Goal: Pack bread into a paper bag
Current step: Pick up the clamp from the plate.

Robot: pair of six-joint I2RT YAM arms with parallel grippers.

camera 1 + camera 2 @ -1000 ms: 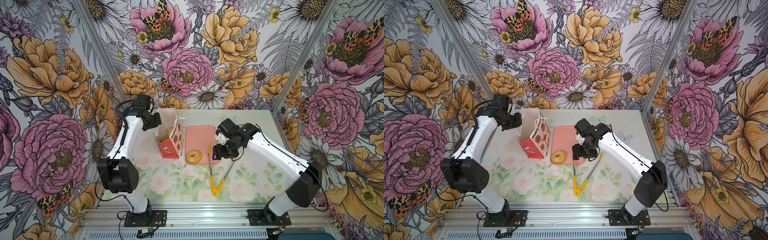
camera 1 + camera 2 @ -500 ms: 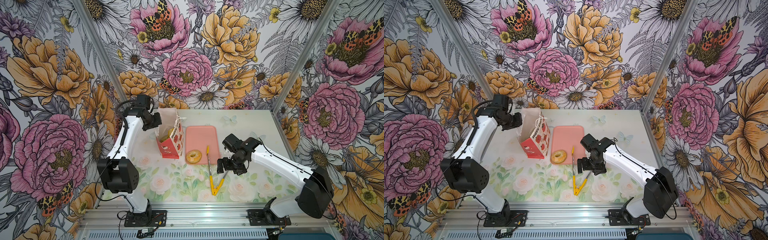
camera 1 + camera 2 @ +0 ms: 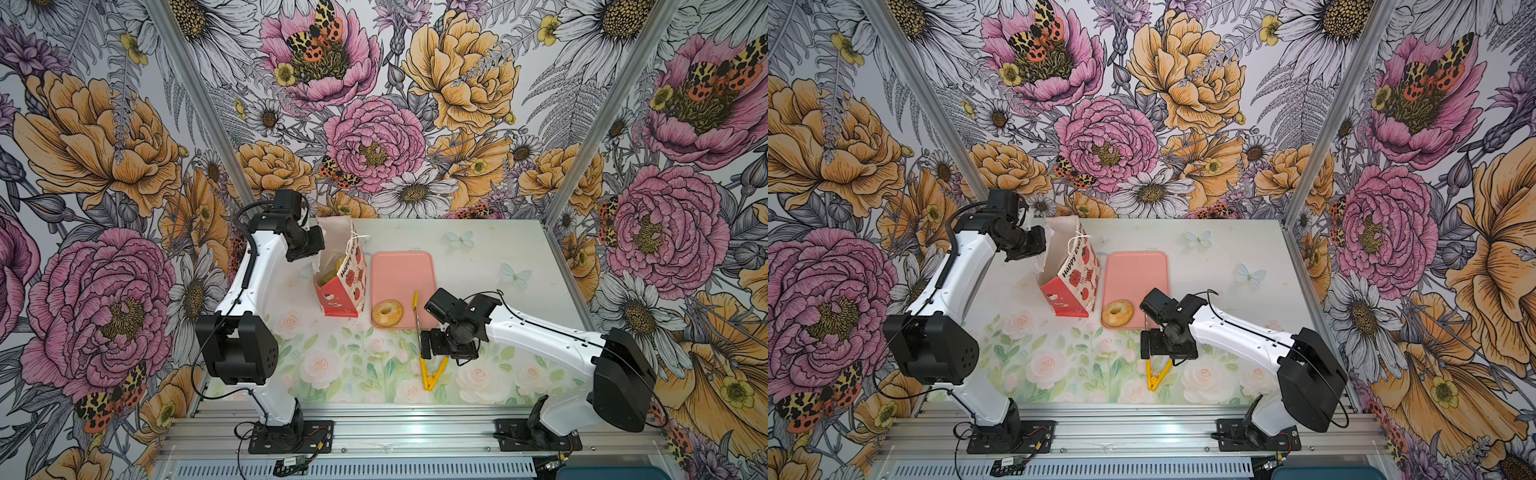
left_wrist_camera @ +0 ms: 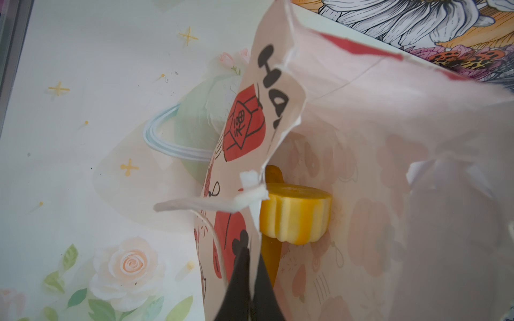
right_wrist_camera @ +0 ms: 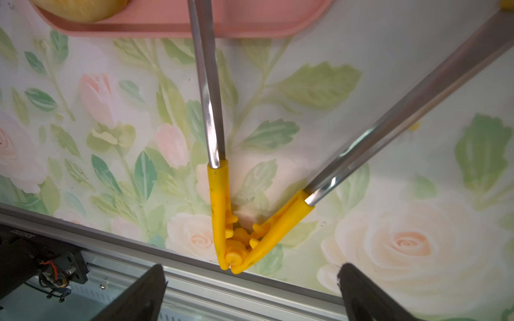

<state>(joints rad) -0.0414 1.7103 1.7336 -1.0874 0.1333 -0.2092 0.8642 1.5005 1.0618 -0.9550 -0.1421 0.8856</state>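
Swung back from the tray (image 3: pixel 403 270), the right gripper (image 3: pixel 445 348) hangs over the tongs (image 3: pixel 424 368), jaws spread wide and empty; the tongs lie at 5 o'clock of the bagel (image 3: pixel 387 313). The left gripper (image 4: pixel 249 264) pinches the rim of the bag (image 3: pixel 343 274), jaws closed on it; the bag stands at the tray's 9 o'clock, a bun (image 4: pixel 294 216) inside; the bagel sits in the tray's 7 o'clock corner.

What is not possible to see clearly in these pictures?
Both top views: paper bag hides most of its contents.
Left wrist view: bag rim covers part of fluted bun.
Right wrist view: picture edge cuts off the bagel.
In a top view the right gripper covers the tongs midway.
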